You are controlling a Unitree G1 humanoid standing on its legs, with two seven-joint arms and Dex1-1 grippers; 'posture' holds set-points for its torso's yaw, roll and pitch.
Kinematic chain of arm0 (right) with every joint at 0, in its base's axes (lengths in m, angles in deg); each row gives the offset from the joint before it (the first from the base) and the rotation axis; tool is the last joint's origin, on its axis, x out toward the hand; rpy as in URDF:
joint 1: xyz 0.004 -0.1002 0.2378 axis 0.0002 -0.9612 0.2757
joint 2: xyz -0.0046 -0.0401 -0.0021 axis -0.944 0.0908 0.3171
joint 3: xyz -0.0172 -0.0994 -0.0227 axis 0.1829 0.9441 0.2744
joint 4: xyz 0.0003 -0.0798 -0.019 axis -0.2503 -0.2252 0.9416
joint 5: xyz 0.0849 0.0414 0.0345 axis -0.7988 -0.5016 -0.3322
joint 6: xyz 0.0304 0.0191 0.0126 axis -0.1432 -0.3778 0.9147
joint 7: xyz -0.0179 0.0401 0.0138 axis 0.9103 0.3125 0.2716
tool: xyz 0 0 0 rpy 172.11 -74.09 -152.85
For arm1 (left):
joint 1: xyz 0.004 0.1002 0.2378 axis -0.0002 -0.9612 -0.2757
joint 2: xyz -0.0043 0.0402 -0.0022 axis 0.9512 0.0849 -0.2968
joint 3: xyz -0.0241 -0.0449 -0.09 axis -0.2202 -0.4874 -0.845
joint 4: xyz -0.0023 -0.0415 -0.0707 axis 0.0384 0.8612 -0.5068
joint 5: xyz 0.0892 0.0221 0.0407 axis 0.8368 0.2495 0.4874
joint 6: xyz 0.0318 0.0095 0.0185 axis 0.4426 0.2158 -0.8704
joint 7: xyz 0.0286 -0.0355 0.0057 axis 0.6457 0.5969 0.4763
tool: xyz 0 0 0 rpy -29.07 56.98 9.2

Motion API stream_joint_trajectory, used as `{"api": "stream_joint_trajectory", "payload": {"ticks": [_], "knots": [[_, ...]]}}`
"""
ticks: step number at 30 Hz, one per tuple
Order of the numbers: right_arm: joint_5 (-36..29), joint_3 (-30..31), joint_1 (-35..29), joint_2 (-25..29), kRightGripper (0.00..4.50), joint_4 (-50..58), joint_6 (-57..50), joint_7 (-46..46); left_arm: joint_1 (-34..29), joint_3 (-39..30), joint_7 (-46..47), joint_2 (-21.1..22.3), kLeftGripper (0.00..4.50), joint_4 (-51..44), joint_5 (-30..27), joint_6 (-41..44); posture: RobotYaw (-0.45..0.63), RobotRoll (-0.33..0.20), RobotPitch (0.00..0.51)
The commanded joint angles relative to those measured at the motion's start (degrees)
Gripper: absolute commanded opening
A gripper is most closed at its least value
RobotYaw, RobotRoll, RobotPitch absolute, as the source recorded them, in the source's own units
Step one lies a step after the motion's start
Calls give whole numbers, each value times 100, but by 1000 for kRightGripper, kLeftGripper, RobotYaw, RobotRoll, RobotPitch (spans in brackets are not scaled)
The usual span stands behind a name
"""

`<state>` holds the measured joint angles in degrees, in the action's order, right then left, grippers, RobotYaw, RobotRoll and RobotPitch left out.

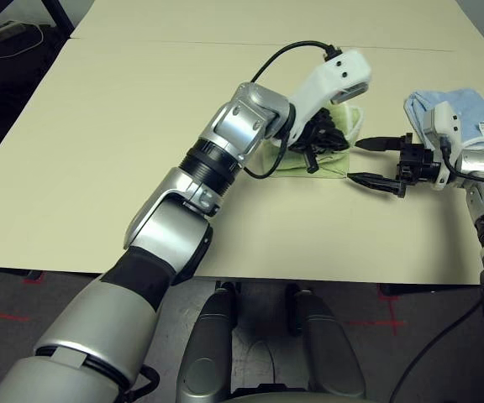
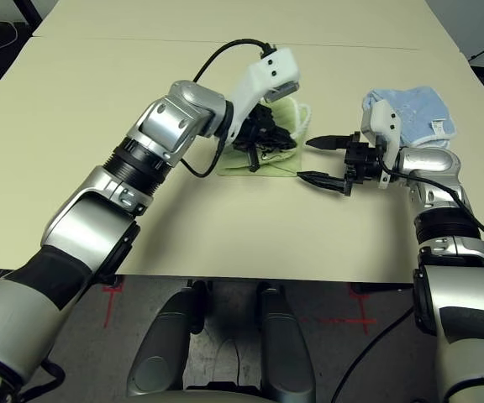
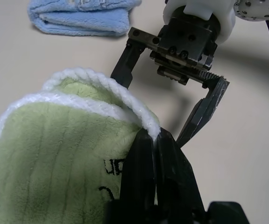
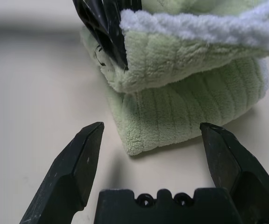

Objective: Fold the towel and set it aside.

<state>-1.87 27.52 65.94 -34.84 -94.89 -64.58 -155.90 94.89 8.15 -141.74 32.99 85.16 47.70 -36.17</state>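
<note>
Left pincer [image 3: 155,140] pinching towel [image 3: 55,149] edge, right pincer [image 4: 148,154] agape beside it

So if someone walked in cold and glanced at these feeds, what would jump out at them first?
Probably the left gripper, shut on the white-stitched edge of the light green terry-cloth towel, lifting a fold of it mid-table. Right beside it the right gripper waits with its black fingers spread wide, pointed at the towel but not touching it. Behind that arm, a smaller folded light blue cloth lies on the beige table.
</note>
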Motion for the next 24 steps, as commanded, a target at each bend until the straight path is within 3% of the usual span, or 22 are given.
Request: {"api": "stream_joint_trajectory", "payload": {"ticks": [1, 12, 16, 24], "knots": [[5, -36, -100, 87, 4500, 52, 22, 7, -33, 195, -80, -96, 45, 287, 247, -216, 83, 0, 204], [1, -30, -186, 118, 4500, 160, 7, 25, -94, 146, 92, -226, 45, 1286, 731, -891, 74, 0, 208], [15, -27, -167, 130, 4500, 125, 16, 41, -102, 31, -30, -235, 1082, 1165, 696, -820, 77, 0, 205], [62, -7, -28, 139, 4500, -38, 51, 50, 46, -264, -1027, 118, 4127, -135, 171, 427, 88, 0, 199]]}}
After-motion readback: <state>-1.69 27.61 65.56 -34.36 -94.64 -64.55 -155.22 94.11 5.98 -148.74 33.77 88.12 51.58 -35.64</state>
